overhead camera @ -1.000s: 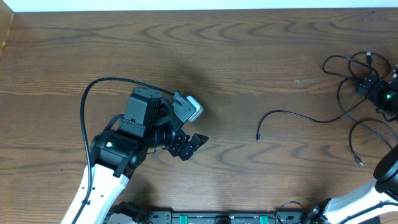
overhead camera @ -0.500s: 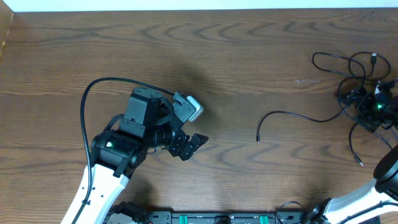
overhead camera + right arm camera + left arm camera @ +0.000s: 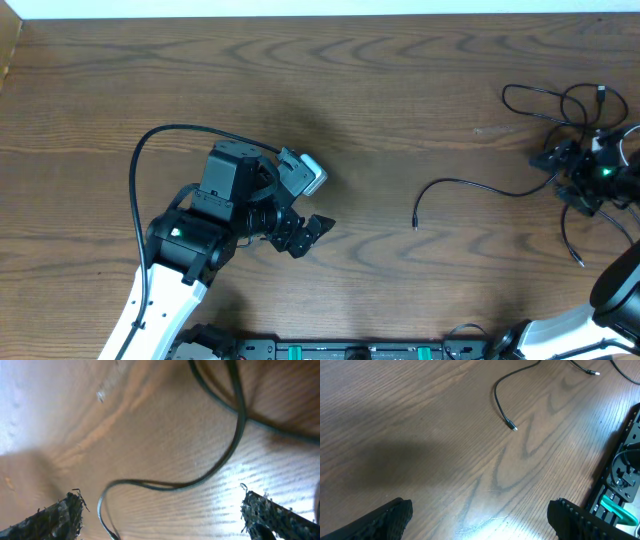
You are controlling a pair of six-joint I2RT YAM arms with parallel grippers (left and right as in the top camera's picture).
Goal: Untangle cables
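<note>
Black cables [image 3: 560, 100] lie in tangled loops on the wooden table at the far right. One strand [image 3: 470, 185] runs left from them and ends in a small plug [image 3: 415, 221]. Another plug end [image 3: 581, 262] lies below the tangle. My right gripper [image 3: 565, 180] hovers open over the tangle's left side. In the right wrist view a curved black strand [image 3: 150, 484] lies on the wood between its wide-apart fingertips [image 3: 270, 517]. My left gripper [image 3: 305, 232] stands open left of the middle, well away from the cables. The left wrist view shows the strand [image 3: 497, 395] and its plug [image 3: 512, 426] far ahead.
A black rack with green parts [image 3: 350, 351] runs along the near edge, also seen at the right of the left wrist view as the rack [image 3: 625, 480]. The left arm's own thick black cable [image 3: 140, 170] arcs over the table. The table's far edge [image 3: 320, 17] is at the top.
My right gripper has moved left from the table's right edge onto the tangle, and the cable loops have shifted a little left. The left arm has not moved.
</note>
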